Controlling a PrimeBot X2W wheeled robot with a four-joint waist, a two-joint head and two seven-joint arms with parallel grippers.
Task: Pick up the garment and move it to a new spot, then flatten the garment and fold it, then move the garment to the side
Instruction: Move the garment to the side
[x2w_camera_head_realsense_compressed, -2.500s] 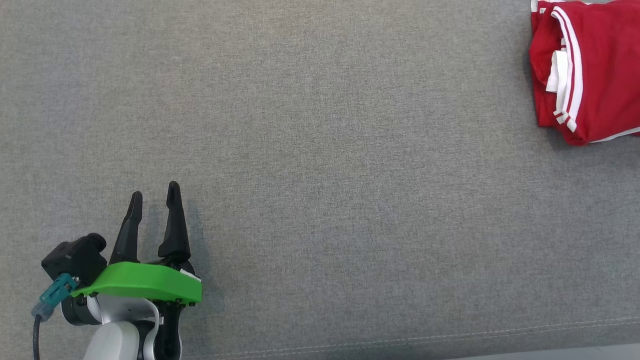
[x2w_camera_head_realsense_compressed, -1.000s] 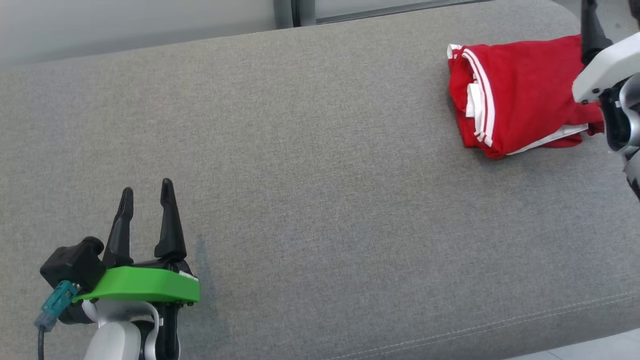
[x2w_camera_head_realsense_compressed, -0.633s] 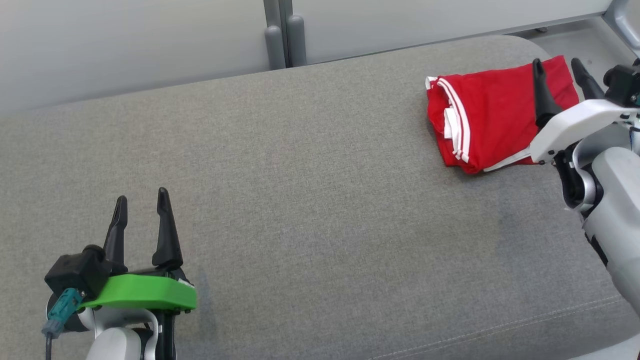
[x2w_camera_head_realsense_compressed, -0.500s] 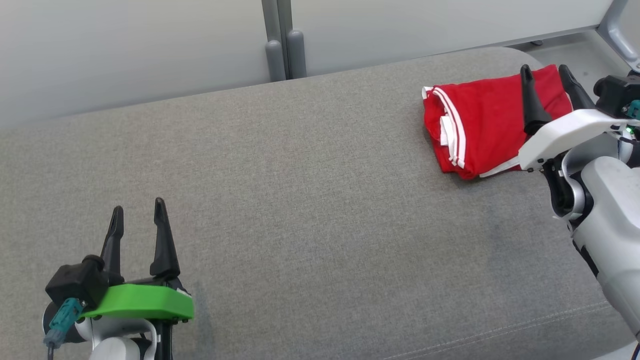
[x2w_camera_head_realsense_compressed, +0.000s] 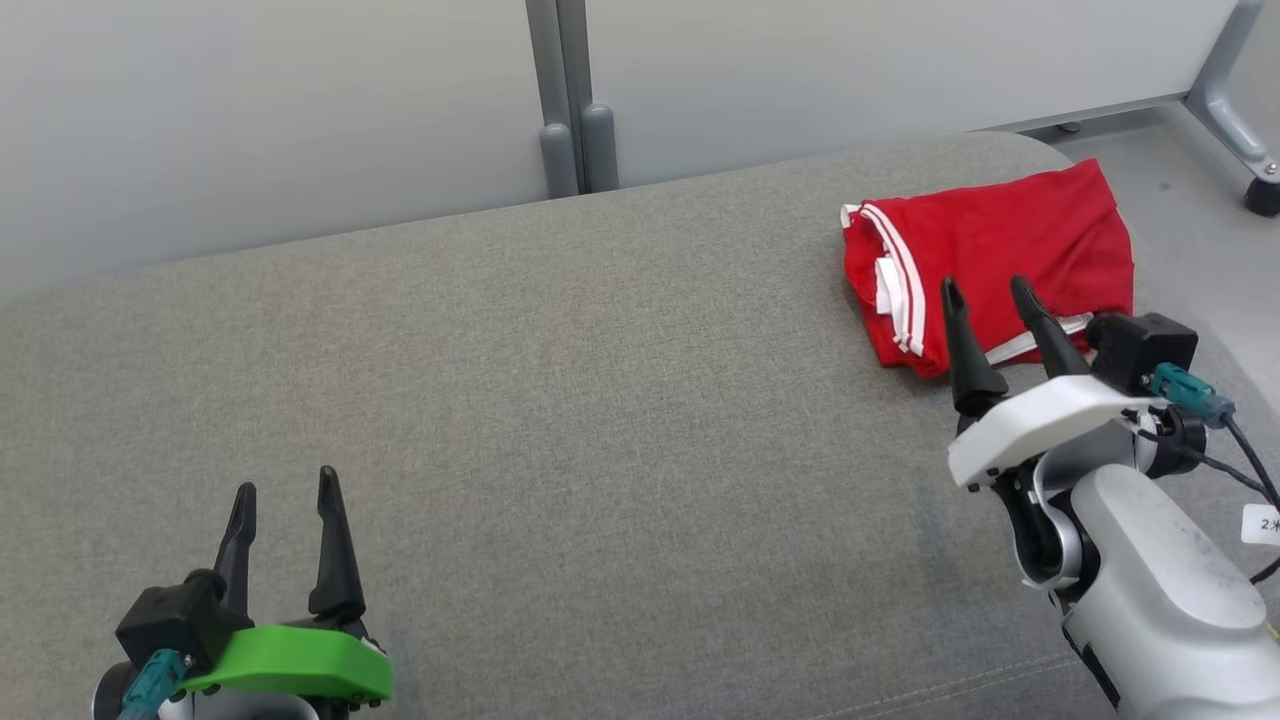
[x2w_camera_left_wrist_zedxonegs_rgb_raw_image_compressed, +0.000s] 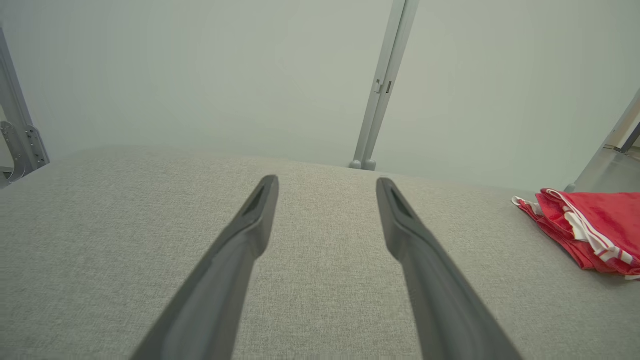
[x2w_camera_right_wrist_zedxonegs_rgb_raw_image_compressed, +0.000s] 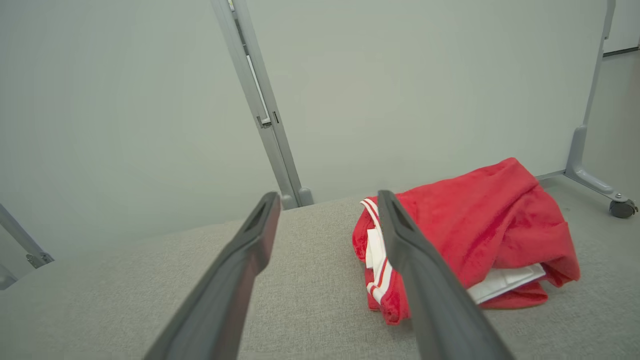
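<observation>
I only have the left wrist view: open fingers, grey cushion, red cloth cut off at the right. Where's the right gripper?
Observer: The right gripper is open and points at the near edge of the red garment, with nothing between its jaws.
Operator: How does the garment lie?
Observer: It's a folded bundle at the right end of the cushion, with a white layer showing under its near side.
Operator: What's beyond it?
Observer: The floor, and a caster on a metal foot.

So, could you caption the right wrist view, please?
Open right gripper poised before the folded red garment on a grey cushion.
</observation>
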